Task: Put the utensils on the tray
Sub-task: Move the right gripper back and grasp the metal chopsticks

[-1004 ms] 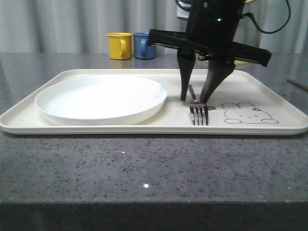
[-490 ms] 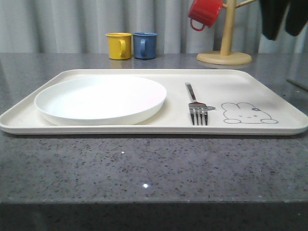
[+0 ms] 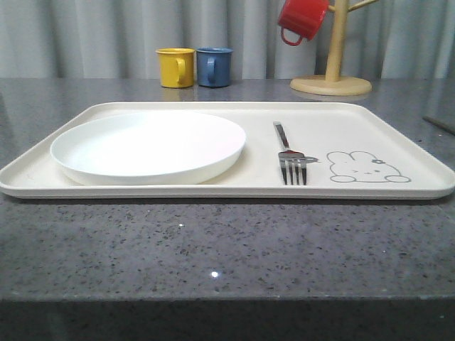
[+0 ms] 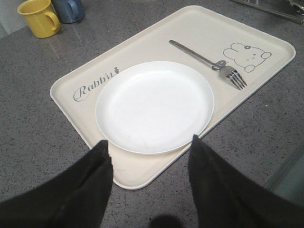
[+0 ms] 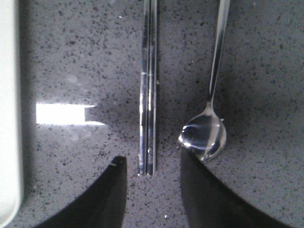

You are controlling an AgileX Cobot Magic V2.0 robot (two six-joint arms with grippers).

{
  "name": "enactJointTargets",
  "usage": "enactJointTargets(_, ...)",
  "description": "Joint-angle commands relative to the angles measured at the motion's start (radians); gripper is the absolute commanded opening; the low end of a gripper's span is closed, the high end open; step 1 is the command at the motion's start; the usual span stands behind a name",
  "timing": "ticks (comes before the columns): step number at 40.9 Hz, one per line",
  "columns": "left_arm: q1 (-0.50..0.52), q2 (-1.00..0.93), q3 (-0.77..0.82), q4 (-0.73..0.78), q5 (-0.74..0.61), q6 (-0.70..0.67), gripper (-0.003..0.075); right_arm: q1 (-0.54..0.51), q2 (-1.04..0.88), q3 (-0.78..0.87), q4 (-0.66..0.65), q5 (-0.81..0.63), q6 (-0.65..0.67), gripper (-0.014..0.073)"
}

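Note:
The silver fork (image 3: pixel 290 155) lies on the cream tray (image 3: pixel 384 121), between the white plate (image 3: pixel 148 145) and the rabbit drawing (image 3: pixel 366 168). In the left wrist view the fork (image 4: pixel 209 62) and tray (image 4: pixel 142 178) lie well beyond my open left gripper (image 4: pixel 151 145), which hangs over the tray's corner. In the right wrist view the chopsticks (image 5: pixel 147 90) lie side by side on the grey counter, beside the spoon (image 5: pixel 209 114). My right gripper (image 5: pixel 151 161) is open above them, the chopsticks' ends between its fingers, nothing held.
A yellow mug (image 3: pixel 175 67) and a blue mug (image 3: pixel 213 67) stand behind the tray. A wooden mug tree (image 3: pixel 331 71) with a red mug (image 3: pixel 301 18) stands at the back right. The tray's edge (image 5: pixel 8 118) lies beside the chopsticks.
The right gripper, which stood open over the fork a second ago, rose up and right and left the front view. The fork stays lying on the tray.

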Motion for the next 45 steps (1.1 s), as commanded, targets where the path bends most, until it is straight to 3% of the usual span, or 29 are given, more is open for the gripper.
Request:
enactJointTargets(1, -0.004, 0.001, -0.027, -0.013, -0.077, -0.01, 0.0356, -0.011, 0.002, -0.022, 0.016, -0.019, -0.037, 0.0309)
enactJointTargets(19, -0.004, 0.001, -0.027, -0.013, -0.077, -0.01, 0.0356, -0.01, 0.12, -0.025, 0.017, -0.098, -0.045, 0.0308)
enactJointTargets(45, -0.004, 0.001, -0.027, -0.013, -0.077, -0.01, 0.0356, -0.01, 0.123, -0.025, 0.017, -0.123, -0.045, 0.0308)
